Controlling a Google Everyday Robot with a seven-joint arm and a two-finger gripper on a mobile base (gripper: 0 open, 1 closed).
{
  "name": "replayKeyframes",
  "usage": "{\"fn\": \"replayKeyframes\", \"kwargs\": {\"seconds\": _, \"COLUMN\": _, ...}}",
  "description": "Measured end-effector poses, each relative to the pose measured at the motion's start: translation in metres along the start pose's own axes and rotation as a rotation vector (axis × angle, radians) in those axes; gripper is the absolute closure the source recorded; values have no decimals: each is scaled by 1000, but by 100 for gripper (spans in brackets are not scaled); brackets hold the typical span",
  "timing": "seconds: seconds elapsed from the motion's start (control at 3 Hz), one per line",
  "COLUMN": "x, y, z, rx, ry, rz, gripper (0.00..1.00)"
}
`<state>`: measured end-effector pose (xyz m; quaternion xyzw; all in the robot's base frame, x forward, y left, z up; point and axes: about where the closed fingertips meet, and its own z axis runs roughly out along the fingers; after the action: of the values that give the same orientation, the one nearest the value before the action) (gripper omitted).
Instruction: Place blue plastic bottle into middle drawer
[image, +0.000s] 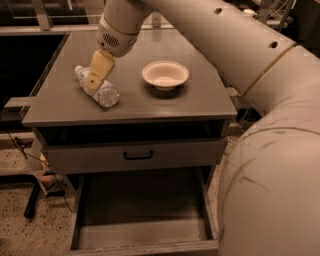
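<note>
**Camera view:** The robot's gripper (94, 82) hangs low over the left part of the grey cabinet top (150, 107), right at the blue plastic bottle (106, 94). We cannot tell how wide it stands or whether it has any hold on the bottle.

A white paper bowl (165, 75) sits upright to the right of the bottle, apart from it, near the middle of the top. The thick cream arm (260, 100) sweeps from the upper middle down the whole right side, hiding the cabinet's lower right side and the right front corner of the drawer below.

Under the top we see a grey drawer front (90, 160) with a black handle (138, 155). Beneath it the middle drawer (145, 232) is pulled out toward us, its flat floor and low left wall in plain sight (its front lip runs along the bottom of the view). A dark stand leg (34, 200) rests on the speckled floor (17, 230) left of the cabinet.

The bottle is near the top's left edge and fairly close to the front edge, with open surface behind it and between it and the bowl. It lies on its side, slanted, white cap toward the back left and clear base toward the front right, its middle covered by the gripper.
</note>
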<state>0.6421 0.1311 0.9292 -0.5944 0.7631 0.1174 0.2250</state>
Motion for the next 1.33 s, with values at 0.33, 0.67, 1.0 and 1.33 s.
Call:
{"fn": "replayKeyframes", "kwargs": {"seconds": 0.33, "x": -4, "y": -2, "z": -1, "rx": 2, "ry": -9, "rz": 0, "gripper": 0}}
{"fn": "replayKeyframes", "kwargs": {"seconds": 0.67, "x": -12, "y": 1, "z": 14, "rx": -33, "ry": -9, "rz": 20, "gripper": 0}}
{"fn": "replayKeyframes", "kwargs": {"seconds": 1.0, "x": -34, "y": -2, "z": 46, "rx": -90, "ry": -29, "rz": 59, "gripper": 0}}
{"fn": "replayKeyframes", "kwargs": {"seconds": 1.33, "x": -49, "y": -6, "z": 68, "rx": -127, "ry": -35, "rz": 81, "gripper": 0}}
